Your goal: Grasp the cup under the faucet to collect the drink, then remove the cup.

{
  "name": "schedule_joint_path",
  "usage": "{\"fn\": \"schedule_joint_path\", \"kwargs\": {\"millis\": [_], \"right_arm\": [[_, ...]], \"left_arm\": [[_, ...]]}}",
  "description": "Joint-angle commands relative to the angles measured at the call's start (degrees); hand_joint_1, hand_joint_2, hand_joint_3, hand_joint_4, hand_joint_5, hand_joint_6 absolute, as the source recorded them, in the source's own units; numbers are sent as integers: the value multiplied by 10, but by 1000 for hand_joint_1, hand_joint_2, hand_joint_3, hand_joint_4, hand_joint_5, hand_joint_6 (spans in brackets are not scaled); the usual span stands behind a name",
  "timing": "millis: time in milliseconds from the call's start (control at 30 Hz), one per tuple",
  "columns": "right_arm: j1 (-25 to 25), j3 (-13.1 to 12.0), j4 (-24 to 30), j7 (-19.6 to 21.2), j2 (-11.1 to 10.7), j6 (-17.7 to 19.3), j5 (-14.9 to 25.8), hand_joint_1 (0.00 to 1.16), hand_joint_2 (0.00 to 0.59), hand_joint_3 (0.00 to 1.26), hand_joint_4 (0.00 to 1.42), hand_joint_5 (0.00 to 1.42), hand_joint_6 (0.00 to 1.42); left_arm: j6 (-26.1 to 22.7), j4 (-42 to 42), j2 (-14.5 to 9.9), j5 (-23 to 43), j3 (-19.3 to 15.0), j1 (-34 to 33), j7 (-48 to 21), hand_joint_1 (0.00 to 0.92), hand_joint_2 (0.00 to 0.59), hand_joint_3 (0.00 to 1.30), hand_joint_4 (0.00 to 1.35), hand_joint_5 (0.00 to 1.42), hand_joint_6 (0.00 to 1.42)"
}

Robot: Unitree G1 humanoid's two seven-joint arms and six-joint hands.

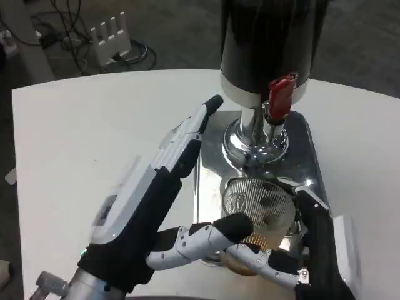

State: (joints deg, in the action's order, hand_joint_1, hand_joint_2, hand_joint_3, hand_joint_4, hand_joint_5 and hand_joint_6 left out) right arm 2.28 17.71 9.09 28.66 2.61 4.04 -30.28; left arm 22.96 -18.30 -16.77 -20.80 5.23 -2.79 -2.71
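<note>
A clear ribbed cup (pixel 259 205) is held up above the chrome drip tray (pixel 307 147), just in front of the faucet (pixel 275 134) with its red lever (pixel 281 97). Amber liquid shows low in the cup. My right hand (pixel 322 247) reaches in from the lower right, and its fingers (pixel 265 261) wrap around the cup's near side. On the cup's left is my left hand (pixel 147 200), its long fingers stretched flat towards the dispenser's chrome foot (pixel 250 140). Its thumb (pixel 215 232) lies against the cup's lower left side.
The tall black dispenser body (pixel 269 37) rises over the tray at the table's far side. The white table (pixel 81 137) stretches out to the left. Beyond its far edge, a white rack (pixel 111 36) and cables lie on the floor.
</note>
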Motion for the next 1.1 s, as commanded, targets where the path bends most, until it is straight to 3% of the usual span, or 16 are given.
{"fn": "schedule_joint_path", "kwargs": {"millis": [33, 267, 533, 767, 1100], "right_arm": [[27, 14, 56, -19, 1, 24, -2, 928, 96, 839, 954, 1168, 1414], [73, -1, 106, -62, -19, 30, 12, 926, 96, 840, 954, 1168, 1410], [84, -25, 125, -97, -38, 37, 21, 919, 94, 840, 961, 1168, 1403], [90, -35, 163, -128, -43, 32, 22, 918, 94, 840, 965, 1168, 1403], [103, -40, 201, -155, -57, 36, 14, 917, 94, 840, 965, 1168, 1403]], "left_arm": [[39, -12, -34, -10, -23, 34, -6, 0, 73, 0, 0, 0, 0], [98, -5, -71, -60, -62, 104, 14, 0, 73, 0, 0, 0, 0], [143, -3, -105, -133, -103, 169, 30, 0, 72, 0, 0, 0, 0], [153, 0, -128, -167, -127, 196, 37, 0, 67, 0, 0, 0, 0], [139, -22, -138, -177, -135, 224, 19, 0, 63, 0, 0, 0, 0]]}}
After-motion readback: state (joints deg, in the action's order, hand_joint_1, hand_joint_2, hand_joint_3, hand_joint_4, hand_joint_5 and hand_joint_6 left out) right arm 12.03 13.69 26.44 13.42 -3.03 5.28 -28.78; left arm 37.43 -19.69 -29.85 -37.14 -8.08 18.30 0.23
